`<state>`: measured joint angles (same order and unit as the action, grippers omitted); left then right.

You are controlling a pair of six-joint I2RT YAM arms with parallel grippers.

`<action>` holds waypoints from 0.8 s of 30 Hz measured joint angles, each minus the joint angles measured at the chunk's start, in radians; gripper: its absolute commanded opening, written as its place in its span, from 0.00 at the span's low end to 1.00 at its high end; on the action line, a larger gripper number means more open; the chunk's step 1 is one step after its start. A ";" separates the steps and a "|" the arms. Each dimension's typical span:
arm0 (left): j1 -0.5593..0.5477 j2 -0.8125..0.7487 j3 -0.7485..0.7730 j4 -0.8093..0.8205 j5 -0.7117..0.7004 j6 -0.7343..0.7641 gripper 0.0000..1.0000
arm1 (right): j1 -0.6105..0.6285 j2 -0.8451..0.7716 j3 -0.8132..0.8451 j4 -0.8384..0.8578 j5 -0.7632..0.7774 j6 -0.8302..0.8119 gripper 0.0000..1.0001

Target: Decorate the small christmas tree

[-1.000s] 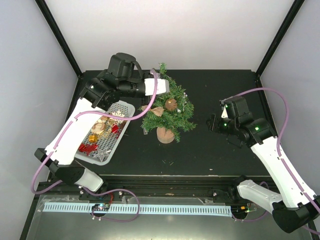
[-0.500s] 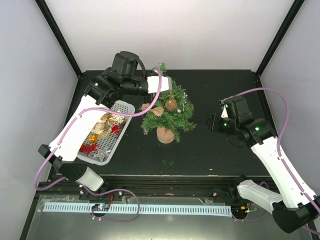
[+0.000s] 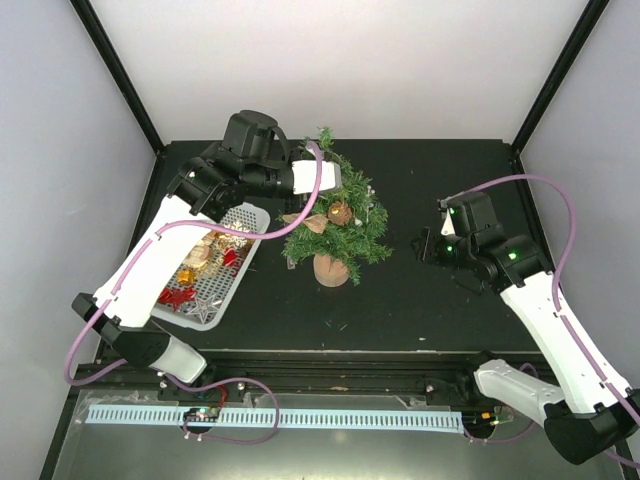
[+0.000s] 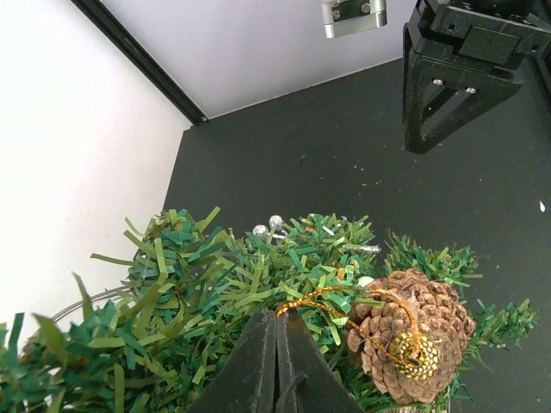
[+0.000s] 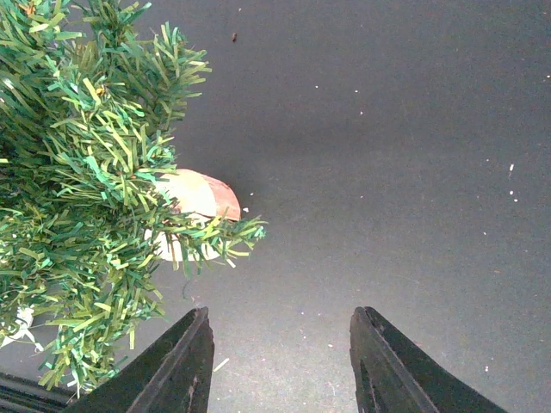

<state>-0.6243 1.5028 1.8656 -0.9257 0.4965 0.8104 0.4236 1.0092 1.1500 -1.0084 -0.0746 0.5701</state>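
The small christmas tree [image 3: 335, 215] stands upright on its round wooden base [image 3: 331, 268] near the middle of the black counter [image 3: 430, 180], a little left of centre and towards the back. A pine cone [image 4: 413, 331] with a gold loop [image 4: 323, 297] lies among its upper branches, and a tan ornament [image 3: 305, 222] sits lower on its left side. Over the last second the left end effector [image 3: 335, 180] has hardly moved from beside the tree's crown, and the pine cone has barely shifted. I read that as the cone now seated, with only the letting-go left. In the left wrist view the left end effector [image 4: 277, 357] is clenched, its fingers pressed flat together. The gold loop ends right at their tips, so it may be pinched there, though the needles hide the contact. The right end effector [image 5: 280, 361] is released, jaws wide apart with nothing between them, low over bare counter just right of the tree and clear of its branch tips; it has not moved. More ornaments wait in the white basket [image 3: 205, 312], which lies just left of the tree with a narrow gap between them. Open counter lies to the tree's right and front; the back wall stands close behind it, so withdrawing upward looks the safest way out
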 measured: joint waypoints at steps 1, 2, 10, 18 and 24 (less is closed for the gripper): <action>0.000 -0.001 -0.001 0.000 0.000 0.000 0.02 | 0.000 0.001 0.000 0.000 -0.002 -0.001 0.45; 0.000 -0.002 -0.002 0.000 -0.001 0.000 0.02 | 0.000 0.002 0.000 0.000 -0.003 -0.003 0.45; 0.000 -0.002 -0.002 0.000 -0.005 0.000 0.01 | 0.000 0.004 0.000 0.000 -0.007 -0.011 0.45; 0.000 -0.007 -0.009 0.000 -0.030 0.000 0.02 | 0.000 0.000 0.002 0.013 -0.028 -0.026 0.34; -0.002 -0.020 -0.028 -0.001 -0.053 0.000 0.02 | -0.001 -0.061 0.070 0.119 -0.167 -0.091 0.20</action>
<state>-0.6262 1.4830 1.8378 -0.9264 0.4438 0.8108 0.4225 0.9478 1.2201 -0.8890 -0.2417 0.4789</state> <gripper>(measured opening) 0.019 0.259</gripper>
